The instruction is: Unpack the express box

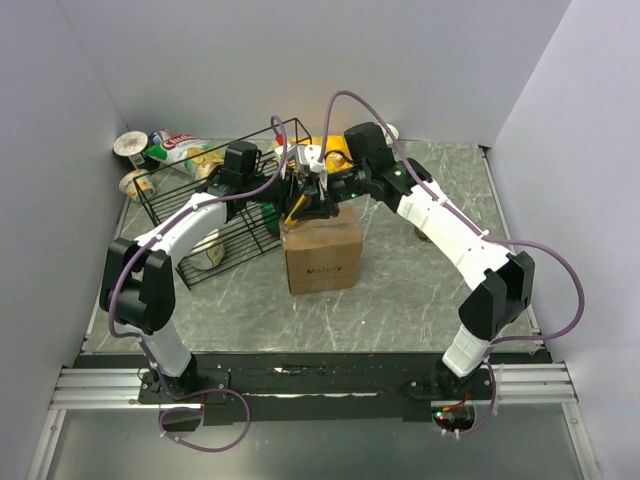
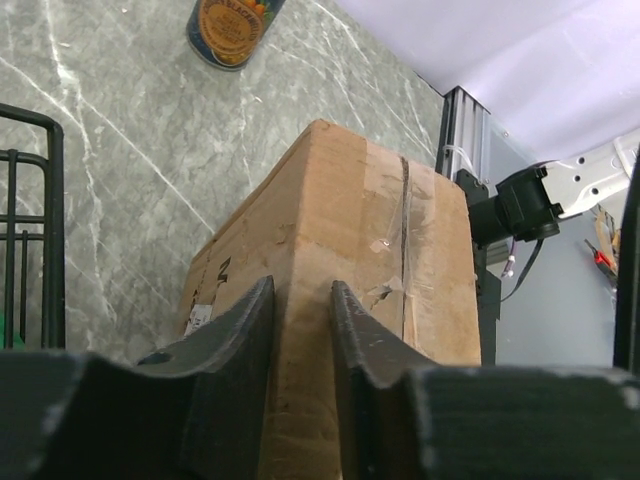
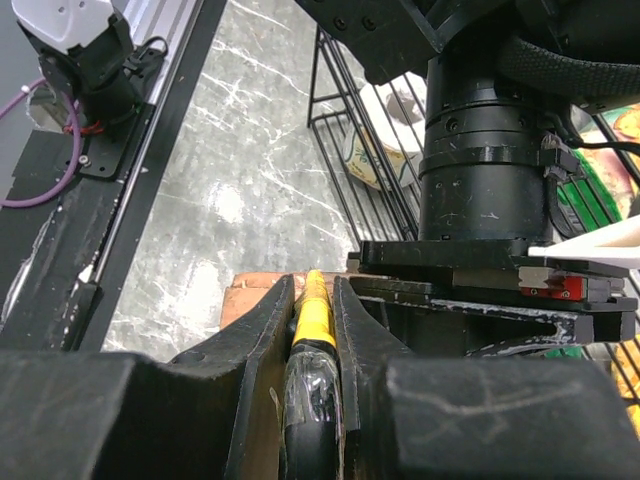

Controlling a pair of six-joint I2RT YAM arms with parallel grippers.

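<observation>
The box (image 1: 325, 260) sits upright near the middle of the bench (image 1: 400, 300). It is close to a cube, so no side reads as the long one. Its printed face points at about 6 o'clock, toward the arm bases, and its taped seam is on top. A black wire basket (image 1: 222, 243) stands just beside it at 10 o'clock. Both arms meet over the box's far top edge. The left pincer (image 2: 302, 288) hangs at that edge, its fingers a narrow gap apart with only cardboard showing between them. The right pincer (image 3: 312, 285) is clamped on a yellow and black tool (image 3: 312, 325) that points toward the box.
</observation>
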